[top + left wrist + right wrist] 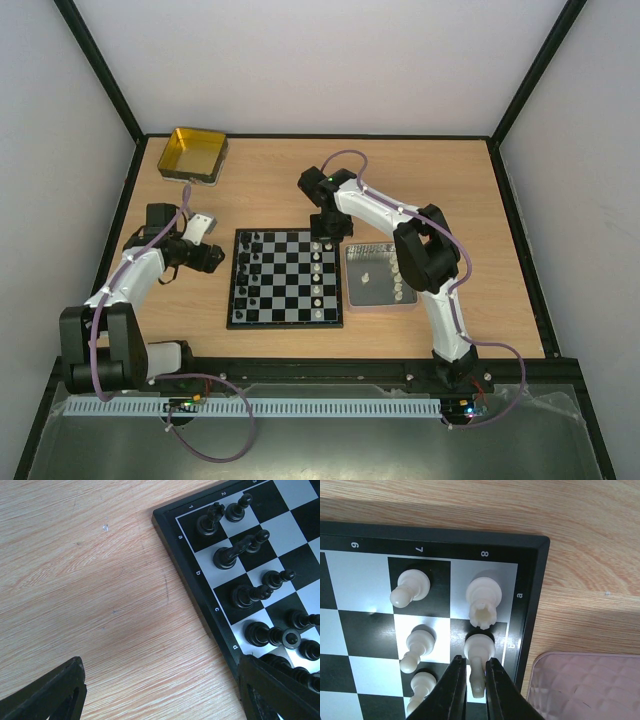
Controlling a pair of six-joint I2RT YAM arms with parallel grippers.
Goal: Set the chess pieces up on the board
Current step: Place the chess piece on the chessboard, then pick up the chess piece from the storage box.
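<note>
Pieces of the white side [317, 275] stand in two files along the right edge of the board [285, 280]. This is the edge just beside the silver tray [372, 292], and a few pale pieces lie in that tray, so I judge it is the supply for this side.

The right gripper [475, 672] is over the far right corner of the board. Its fingers are nearly closed and pinch one white piece [479, 645] by the slim upper part, so the base is free to meet the square. The piece is on the dark square next to the corner rook [483, 600], with pawns [411, 587] in the file in front. I cannot tell surely whether the base already rests on the board.

The left gripper [160, 690] is spread wide and holds nothing. It hangs over bare table just beside the left edge, close to the black pieces [240, 555]. It is probably parked there so as not to disturb them.
</note>
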